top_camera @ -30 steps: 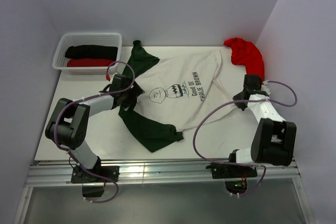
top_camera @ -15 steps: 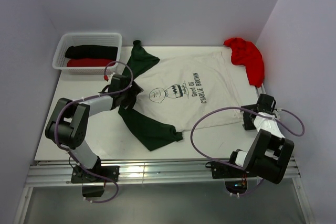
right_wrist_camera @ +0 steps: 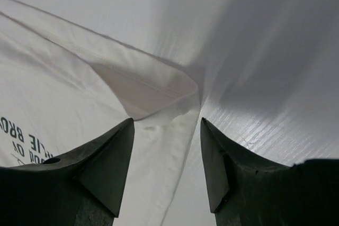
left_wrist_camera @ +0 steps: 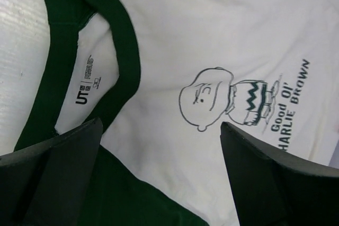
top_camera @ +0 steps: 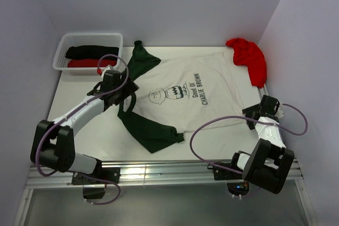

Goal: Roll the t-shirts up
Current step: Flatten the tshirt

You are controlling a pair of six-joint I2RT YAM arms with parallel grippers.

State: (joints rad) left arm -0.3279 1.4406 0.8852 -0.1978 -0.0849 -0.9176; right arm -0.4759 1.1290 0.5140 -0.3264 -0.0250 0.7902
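Observation:
A white t-shirt (top_camera: 201,96) with dark green sleeves, collar and a Charlie Brown print lies spread flat across the middle of the table. My left gripper (top_camera: 126,99) hovers wide open over its collar and near sleeve. In the left wrist view the collar (left_wrist_camera: 124,51) and the print (left_wrist_camera: 212,99) show between and beyond the gripper (left_wrist_camera: 160,125). My right gripper (top_camera: 255,115) is open at the shirt's right hem corner. The right wrist view shows that corner (right_wrist_camera: 153,93) folded over just ahead of the gripper (right_wrist_camera: 166,123), with nothing held. A red t-shirt (top_camera: 249,56) lies bunched at the back right.
A white lattice basket (top_camera: 62,51) at the back left holds a rolled black shirt (top_camera: 91,51) and a rolled red one (top_camera: 82,63). Walls close in at the back and on both sides. Bare table (top_camera: 95,130) shows near the left front.
My right gripper dragged the hem toward the near right, opened and let go, leaving the shirt flatter. The left arm rose with its gripper still open.

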